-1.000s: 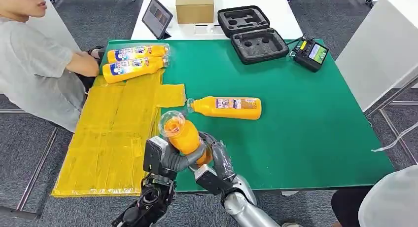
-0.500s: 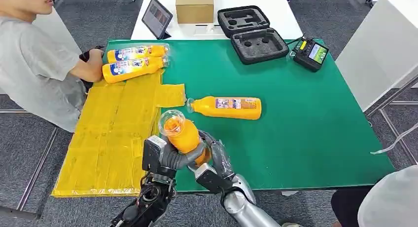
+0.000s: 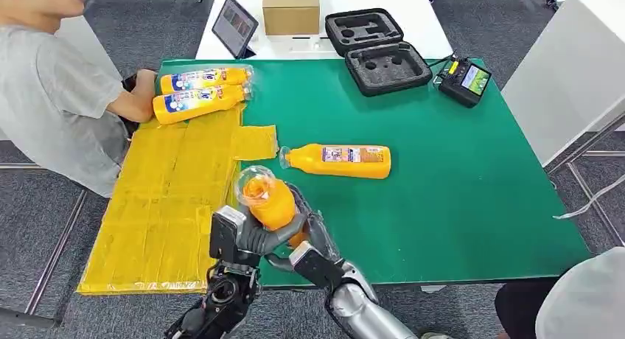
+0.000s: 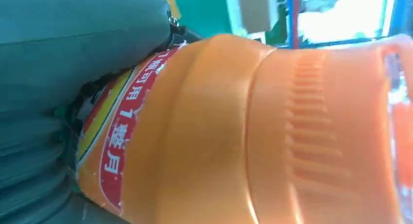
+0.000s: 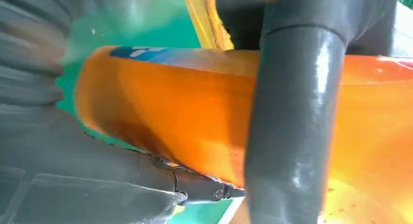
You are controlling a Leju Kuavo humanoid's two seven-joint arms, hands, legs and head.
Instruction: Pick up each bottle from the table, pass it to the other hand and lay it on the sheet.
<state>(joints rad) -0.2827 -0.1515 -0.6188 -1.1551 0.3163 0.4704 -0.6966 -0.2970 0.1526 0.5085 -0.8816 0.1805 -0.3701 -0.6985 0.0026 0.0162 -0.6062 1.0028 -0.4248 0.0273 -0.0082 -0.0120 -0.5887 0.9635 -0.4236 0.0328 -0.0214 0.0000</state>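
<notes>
1. The held bottle [image 3: 267,199], orange with a clear cap end tilted up toward the camera, sits above the near edge of the green table [image 3: 457,177], just beside the yellow sheet [image 3: 173,199].
2. The left hand [image 3: 247,236] wraps the bottle from the sheet's side, its fingers clamped around the lower body; the left wrist view shows the orange ribbed body and red label [image 4: 122,136] pressed against the grey palm.
3. The right hand [image 3: 313,239] grips the same bottle from the side away from the sheet, fingers closed on it; in the right wrist view a dark finger [image 5: 292,126] crosses the orange body [image 5: 160,112].
4. A second bottle [image 3: 339,161] lies on its side on the green table, just beyond the sheet's small flap, cap pointing toward the sheet.
5. Two more bottles [image 3: 200,92] lie side by side at the far end of the sheet, next to a seated person [image 3: 51,96] whose arm reaches toward them.
6. Farther from the sheet, a black foam case [image 3: 377,51] lies open and a handheld controller [image 3: 463,79] lies near the table's far corner.
7. A tablet [image 3: 234,26] and a cardboard box [image 3: 291,9] stand on the white table beyond.
</notes>
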